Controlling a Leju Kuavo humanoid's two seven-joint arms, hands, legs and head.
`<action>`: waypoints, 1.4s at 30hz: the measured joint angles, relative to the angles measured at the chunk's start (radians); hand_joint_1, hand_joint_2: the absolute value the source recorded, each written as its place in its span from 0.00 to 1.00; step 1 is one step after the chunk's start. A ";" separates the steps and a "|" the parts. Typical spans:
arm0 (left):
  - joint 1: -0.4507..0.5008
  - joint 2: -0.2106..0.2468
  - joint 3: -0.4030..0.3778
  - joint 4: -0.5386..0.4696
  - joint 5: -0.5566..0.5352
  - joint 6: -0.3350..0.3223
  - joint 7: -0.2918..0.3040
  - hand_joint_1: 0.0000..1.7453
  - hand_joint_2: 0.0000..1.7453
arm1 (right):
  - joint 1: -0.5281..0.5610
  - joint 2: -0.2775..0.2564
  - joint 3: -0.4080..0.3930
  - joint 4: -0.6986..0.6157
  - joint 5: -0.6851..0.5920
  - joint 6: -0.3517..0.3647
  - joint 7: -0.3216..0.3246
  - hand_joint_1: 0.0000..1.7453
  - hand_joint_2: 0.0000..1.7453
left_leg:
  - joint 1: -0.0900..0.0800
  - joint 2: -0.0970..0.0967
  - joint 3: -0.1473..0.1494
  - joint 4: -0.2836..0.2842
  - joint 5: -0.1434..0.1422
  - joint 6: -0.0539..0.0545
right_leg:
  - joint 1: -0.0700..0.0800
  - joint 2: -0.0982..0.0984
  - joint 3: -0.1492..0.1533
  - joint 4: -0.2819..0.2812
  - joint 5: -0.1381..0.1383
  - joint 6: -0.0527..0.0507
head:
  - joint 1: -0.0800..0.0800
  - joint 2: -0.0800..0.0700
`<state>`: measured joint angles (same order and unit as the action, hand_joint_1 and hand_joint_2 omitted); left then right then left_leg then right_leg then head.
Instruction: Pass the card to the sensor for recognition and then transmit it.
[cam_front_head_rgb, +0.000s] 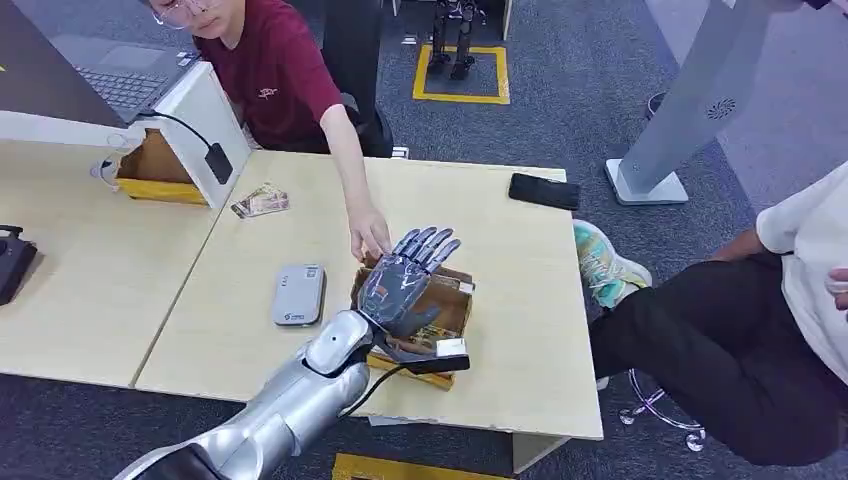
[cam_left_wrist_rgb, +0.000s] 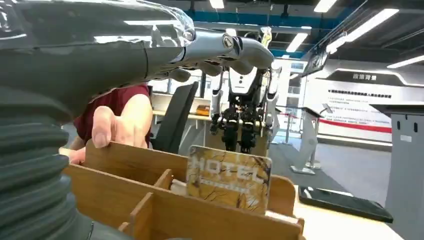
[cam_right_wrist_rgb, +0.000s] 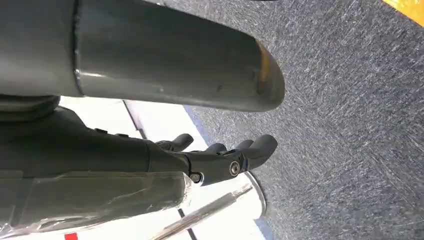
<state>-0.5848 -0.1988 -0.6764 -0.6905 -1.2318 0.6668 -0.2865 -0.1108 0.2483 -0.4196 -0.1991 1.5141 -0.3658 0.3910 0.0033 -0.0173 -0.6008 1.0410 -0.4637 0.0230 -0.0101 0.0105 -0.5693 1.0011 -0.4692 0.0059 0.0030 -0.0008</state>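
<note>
Head view: left hand (cam_front_head_rgb: 405, 280) flat over the wooden box (cam_front_head_rgb: 455, 305) at table (cam_front_head_rgb: 520, 330) centre, fingers spread and straight, holding nothing. In the left wrist view, hotel card (cam_left_wrist_rgb: 229, 178) upright in the box's compartment, just below the hand, not touched. Grey card reader (cam_front_head_rgb: 298, 294) at 9 o'clock of the box, near. A person's hand (cam_front_head_rgb: 369, 233) on the box rim at 11 o'clock. Black phone (cam_front_head_rgb: 544, 191) at 1 o'clock, well apart. Right hand (cam_right_wrist_rgb: 220, 160) over carpet, fingers extended, slightly curled, empty.
</note>
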 joint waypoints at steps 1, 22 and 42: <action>0.000 -0.002 0.000 0.000 0.003 0.000 -0.001 0.00 1.00 | 0.000 0.000 0.000 0.000 0.000 0.000 0.000 0.00 0.00 | 0.000 0.000 0.000 0.000 0.000 0.000 | 0.000 0.000 0.000 0.000 0.000 0.000 | 0.000 0.000; 0.000 -0.007 0.000 0.000 0.015 -0.010 -0.012 1.00 1.00 | 0.000 0.000 -0.006 0.000 0.000 -0.001 0.000 0.00 0.00 | 0.000 0.000 0.000 0.000 0.000 0.000 | 0.000 0.000 0.000 0.000 0.000 0.000 | 0.000 0.000; -0.008 -0.009 0.000 -0.003 0.041 -0.032 -0.038 1.00 1.00 | 0.000 0.000 -0.013 0.000 0.000 -0.006 -0.008 0.00 0.00 | 0.000 0.000 0.000 0.000 0.000 0.000 | 0.000 0.000 0.000 0.000 0.000 0.000 | 0.000 0.000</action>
<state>-0.5923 -0.2075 -0.6764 -0.6939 -1.1906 0.6352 -0.3243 -0.1106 0.2483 -0.4326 -0.1991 1.5137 -0.3716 0.3830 0.0033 -0.0169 -0.6006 1.0409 -0.4637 0.0230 -0.0100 0.0106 -0.5692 1.0011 -0.4692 0.0059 0.0027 -0.0008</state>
